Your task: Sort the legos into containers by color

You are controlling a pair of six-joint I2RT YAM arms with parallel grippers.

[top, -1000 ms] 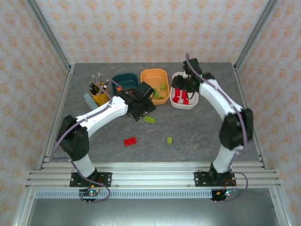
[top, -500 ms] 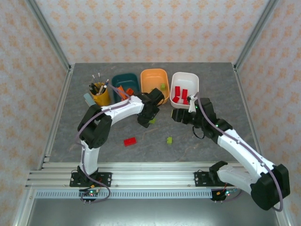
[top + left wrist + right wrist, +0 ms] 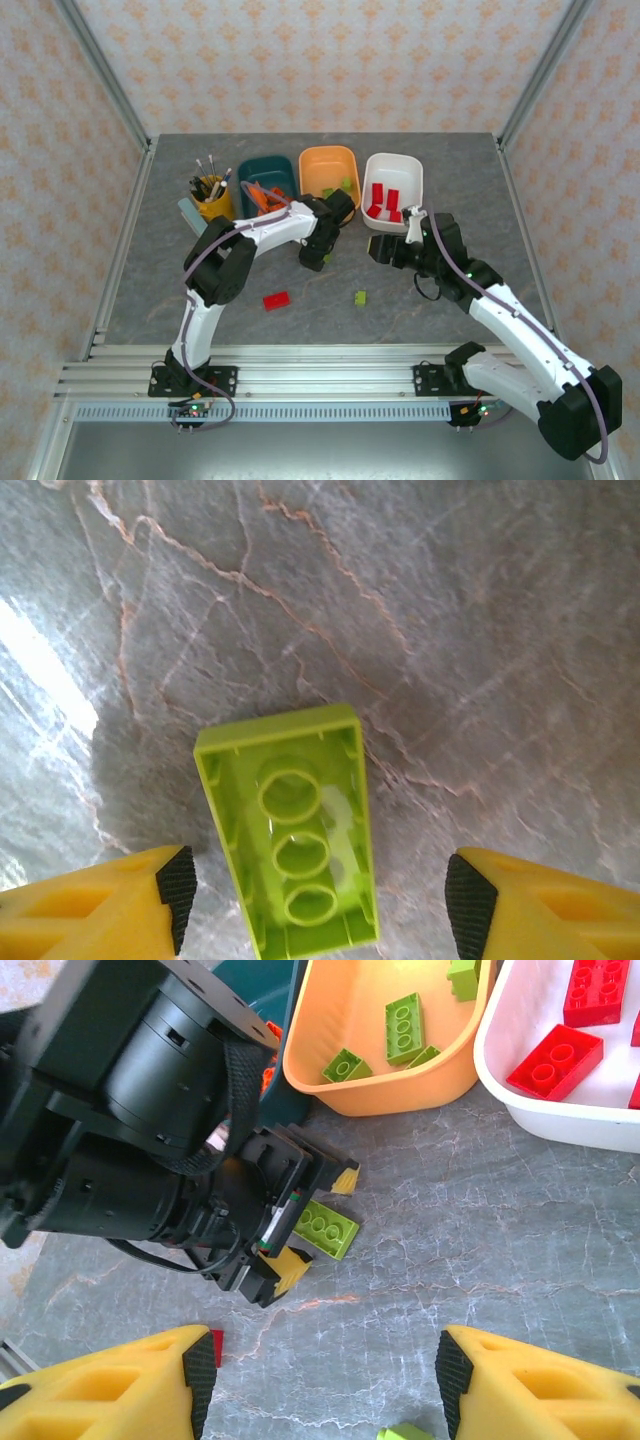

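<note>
Changing: left tool point(image 3: 322, 895) has dropped over the green lego point(image 3: 290, 830), lower middle of its view.
Left tool: released, jaws straddling it, not touching.
Right tool point(image 3: 325, 1370): released, empty, swung away from the white bin point(image 3: 410, 170).
Meaning: pick looks imminent; orange bin point(image 3: 325, 165) next.

Yellow pen cup point(image 3: 213, 206), bristling with pens point(image 3: 224, 179), stands back-left on the grey marbled table point(image 3: 430, 310), pale-blue block point(image 3: 188, 211) just beside it.
</note>
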